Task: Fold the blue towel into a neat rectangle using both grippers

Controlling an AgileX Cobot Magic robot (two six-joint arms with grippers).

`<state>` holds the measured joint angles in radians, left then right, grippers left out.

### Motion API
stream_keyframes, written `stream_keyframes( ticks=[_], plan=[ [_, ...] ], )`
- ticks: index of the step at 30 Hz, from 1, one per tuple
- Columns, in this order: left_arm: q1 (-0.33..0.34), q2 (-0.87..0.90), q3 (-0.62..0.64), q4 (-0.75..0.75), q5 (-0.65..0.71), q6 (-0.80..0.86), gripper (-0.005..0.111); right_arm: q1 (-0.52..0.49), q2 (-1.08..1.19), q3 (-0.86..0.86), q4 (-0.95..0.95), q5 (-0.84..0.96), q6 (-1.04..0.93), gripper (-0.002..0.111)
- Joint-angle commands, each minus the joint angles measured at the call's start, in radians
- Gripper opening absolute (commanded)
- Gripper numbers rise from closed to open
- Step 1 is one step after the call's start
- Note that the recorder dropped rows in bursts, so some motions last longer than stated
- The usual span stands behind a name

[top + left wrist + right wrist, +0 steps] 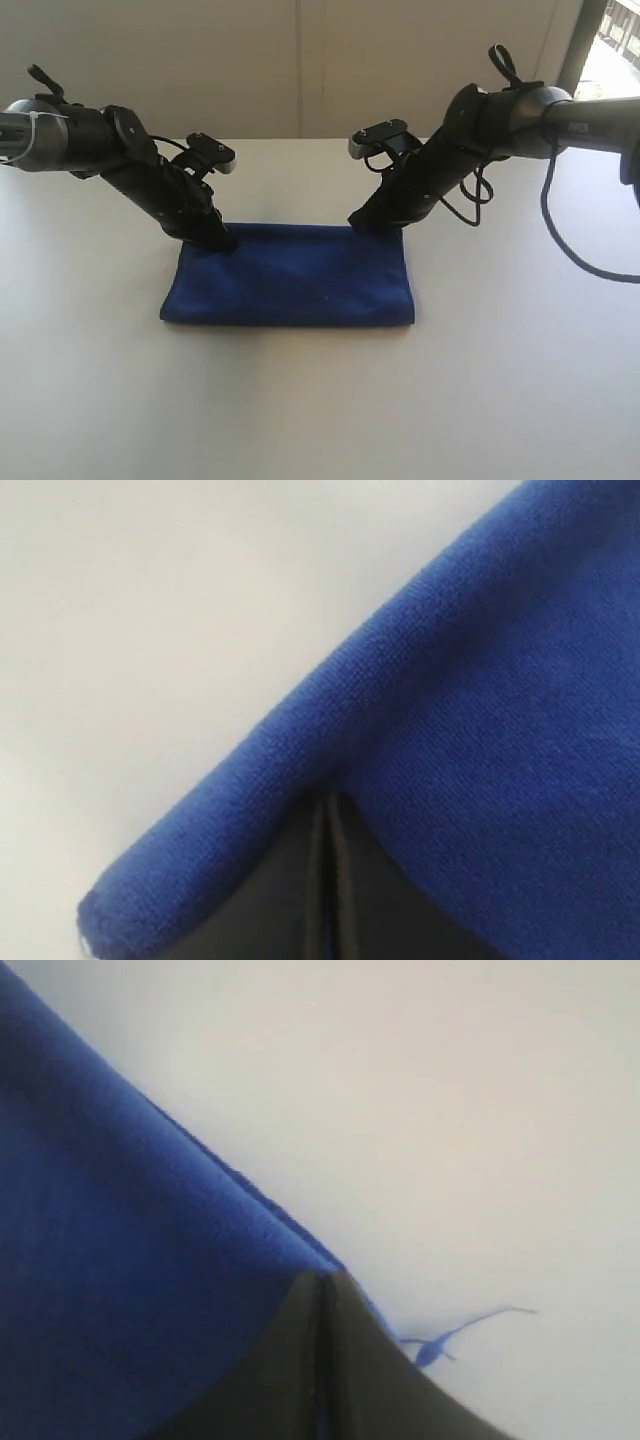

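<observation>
The blue towel [290,280] lies flat on the white table as a folded rectangle, its long fold toward the front. My left gripper [222,242] is shut, its tip pressed down on the towel's far left corner. My right gripper [360,220] is shut too, with its tip on the far right corner. In the left wrist view the black fingers [300,880] meet in a thin line at the gripper tip [328,805] against the towel [480,700]. The right wrist view shows the same at the right gripper's tip [325,1280], at the edge of the towel [120,1260]. No cloth shows between either pair of fingers.
The white table [500,400] spreads wide around the towel. A pale wall stands behind it. Black cables [570,240] hang from the right arm over the table's right side. A loose blue thread [460,1332] lies on the table by the right fingers.
</observation>
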<state>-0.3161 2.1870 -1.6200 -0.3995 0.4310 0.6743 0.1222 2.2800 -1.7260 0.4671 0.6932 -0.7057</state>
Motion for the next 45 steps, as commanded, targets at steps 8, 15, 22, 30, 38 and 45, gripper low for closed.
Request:
stream_keyframes(
  ticks=[8, 15, 22, 30, 38, 45],
  plan=[
    [0.017, 0.023, -0.004, -0.004, 0.072, -0.001, 0.000, -0.035, 0.065, -0.007, -0.001, -0.009, 0.037, 0.000],
    [0.019, 0.055, 0.002, -0.004, 0.131, -0.001, 0.000, -0.035, 0.065, -0.007, -0.042, 0.000, 0.037, 0.000],
    [0.018, -0.012, 0.001, -0.064, -0.004, 0.005, 0.000, -0.035, 0.065, -0.007, -0.042, 0.010, 0.037, 0.000],
    [0.066, 0.037, 0.001, -0.064, -0.053, 0.017, 0.000, -0.035, 0.065, -0.007, -0.042, 0.010, 0.037, 0.000],
    [0.075, -0.004, 0.001, -0.085, -0.051, 0.012, 0.000, -0.035, 0.022, -0.007, -0.042, -0.031, 0.037, 0.000],
    [0.076, -0.183, 0.002, -0.090, -0.009, 0.012, 0.000, -0.037, -0.161, -0.007, -0.062, -0.075, 0.030, 0.000]
  ],
)
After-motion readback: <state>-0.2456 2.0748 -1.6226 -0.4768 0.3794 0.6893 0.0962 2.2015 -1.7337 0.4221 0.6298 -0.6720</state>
